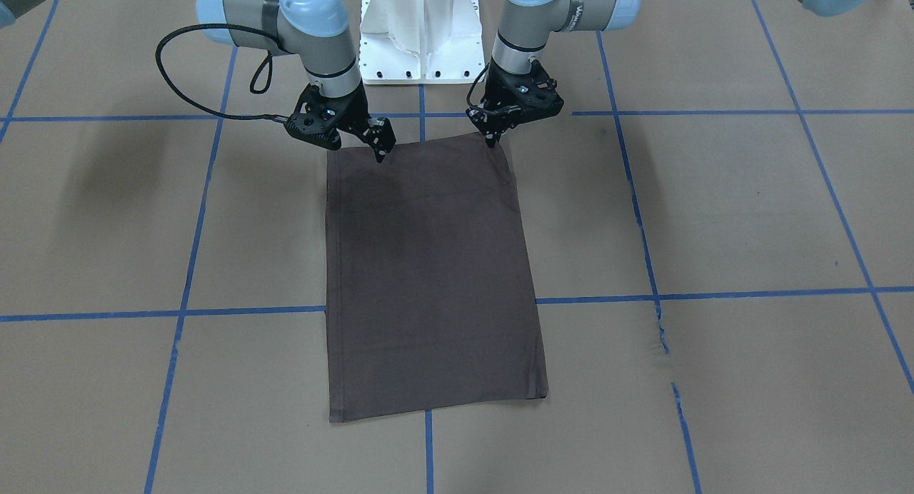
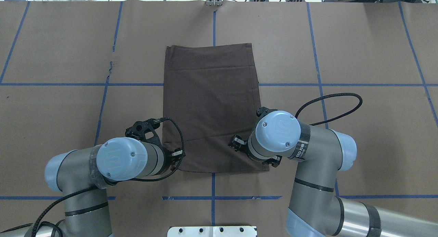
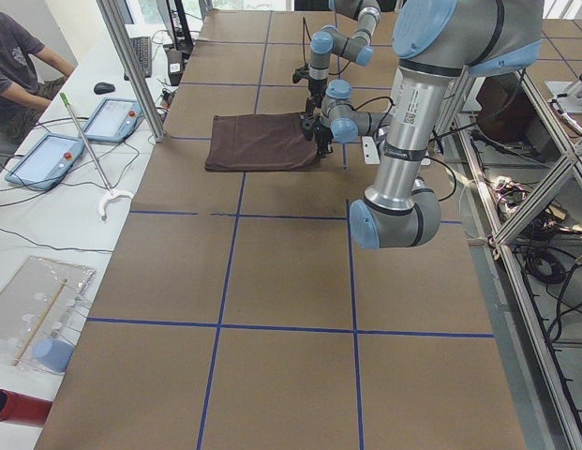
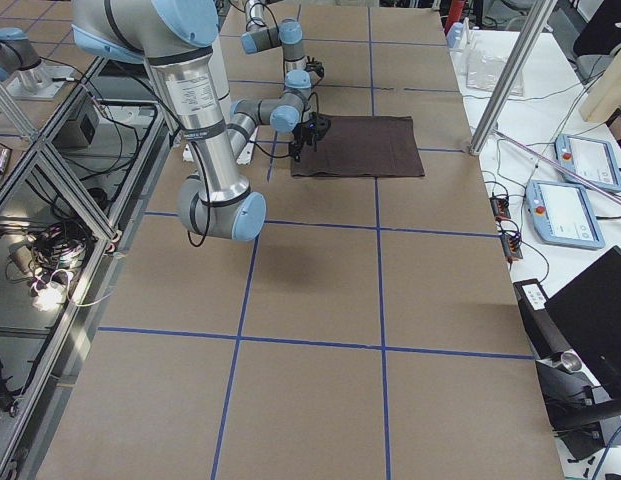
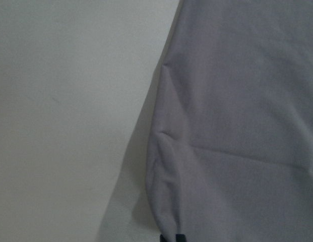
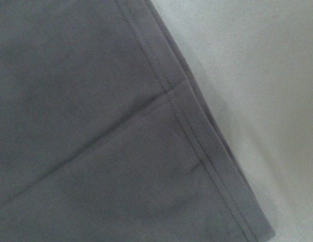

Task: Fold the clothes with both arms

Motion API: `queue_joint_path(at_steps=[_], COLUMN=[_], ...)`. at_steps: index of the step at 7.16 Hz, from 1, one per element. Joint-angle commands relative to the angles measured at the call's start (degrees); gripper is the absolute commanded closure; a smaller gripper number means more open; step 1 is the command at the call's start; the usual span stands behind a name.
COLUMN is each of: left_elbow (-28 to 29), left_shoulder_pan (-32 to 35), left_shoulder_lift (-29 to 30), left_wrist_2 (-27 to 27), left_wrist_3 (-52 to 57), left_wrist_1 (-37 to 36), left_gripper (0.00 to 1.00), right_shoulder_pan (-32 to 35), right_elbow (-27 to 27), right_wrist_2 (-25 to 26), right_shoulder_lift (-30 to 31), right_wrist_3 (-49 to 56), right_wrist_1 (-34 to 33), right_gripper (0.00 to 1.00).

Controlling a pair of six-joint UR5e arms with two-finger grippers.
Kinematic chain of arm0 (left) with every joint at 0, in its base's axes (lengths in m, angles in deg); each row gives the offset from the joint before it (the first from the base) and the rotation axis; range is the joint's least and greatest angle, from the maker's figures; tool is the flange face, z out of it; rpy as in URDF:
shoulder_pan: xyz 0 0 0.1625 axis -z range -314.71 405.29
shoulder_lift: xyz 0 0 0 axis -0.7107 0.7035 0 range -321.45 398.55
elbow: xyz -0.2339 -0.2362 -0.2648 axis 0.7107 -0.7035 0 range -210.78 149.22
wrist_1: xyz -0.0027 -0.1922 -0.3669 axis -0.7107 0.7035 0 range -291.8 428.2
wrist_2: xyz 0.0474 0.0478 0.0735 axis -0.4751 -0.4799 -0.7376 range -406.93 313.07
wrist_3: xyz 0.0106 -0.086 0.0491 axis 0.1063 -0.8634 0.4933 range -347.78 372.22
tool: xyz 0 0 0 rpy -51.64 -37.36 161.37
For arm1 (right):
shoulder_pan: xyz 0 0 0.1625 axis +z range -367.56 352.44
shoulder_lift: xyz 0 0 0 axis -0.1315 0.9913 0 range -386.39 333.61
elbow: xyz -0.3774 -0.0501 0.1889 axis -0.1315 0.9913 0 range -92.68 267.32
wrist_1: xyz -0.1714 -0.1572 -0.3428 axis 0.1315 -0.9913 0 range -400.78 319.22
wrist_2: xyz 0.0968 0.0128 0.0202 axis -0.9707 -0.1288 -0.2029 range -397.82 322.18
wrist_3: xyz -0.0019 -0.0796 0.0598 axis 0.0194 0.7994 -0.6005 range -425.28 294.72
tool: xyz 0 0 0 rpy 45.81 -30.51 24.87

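The dark grey-brown T-shirt (image 1: 428,280) lies flat on the brown paper table, folded into a tall rectangle (image 2: 210,103). My left gripper (image 1: 492,141) is at the shirt's edge nearest the robot, at one corner. Its fingers come to a point, shut on the fabric. The left wrist view shows the cloth (image 5: 237,126) puckering toward the fingertips. My right gripper (image 1: 380,155) is at the same edge, a little in from the other corner, and is open. The right wrist view shows only the flat hem (image 6: 186,131). The collar and logo are hidden.
The white pedestal (image 1: 421,37) stands just behind the grippers. Blue tape lines (image 1: 186,265) cross the paper, which has a small tear (image 1: 660,330). A black cable loop (image 2: 328,107) arcs beside the right wrist. Tablets (image 3: 47,155) lie on the operators' side.
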Motion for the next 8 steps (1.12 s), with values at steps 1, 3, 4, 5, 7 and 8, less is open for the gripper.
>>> queue_joint_path(at_steps=[1,3,4,5,7,8], left_elbow=[-0.2,-0.2,-0.2,-0.2,-0.3,-0.3], left_shoulder_pan=[0.3,0.4,0.4,0.4,0.7,0.9], left_shoulder_lift=[0.0,0.0,0.0,0.0,0.0,0.1], left_wrist_2=[0.1,0.2,0.2,0.2,0.2,0.2], left_wrist_3=[0.1,0.1,0.1,0.1,0.1,0.1], left_wrist_1=[0.0,0.0,0.0,0.0,0.0,0.0], left_gripper=[1.00,1.00,1.00,1.00,1.00,1.00], right_shoulder_pan=[-1.4,-2.5,-2.8,-2.9,-2.8,-2.9], right_elbow=[0.7,2.6,3.0,3.1,3.2,3.3], right_wrist_2=[0.4,1.9,2.0,2.1,2.1,2.1], right_shoulder_lift=[1.4,1.4,1.4,1.3,1.4,1.5], right_wrist_3=[-0.8,-0.8,-0.8,-0.7,-0.7,-0.7], right_wrist_1=[0.0,0.1,0.3,0.3,0.7,0.7], right_gripper=[0.00,0.00,0.00,0.00,0.00,0.01])
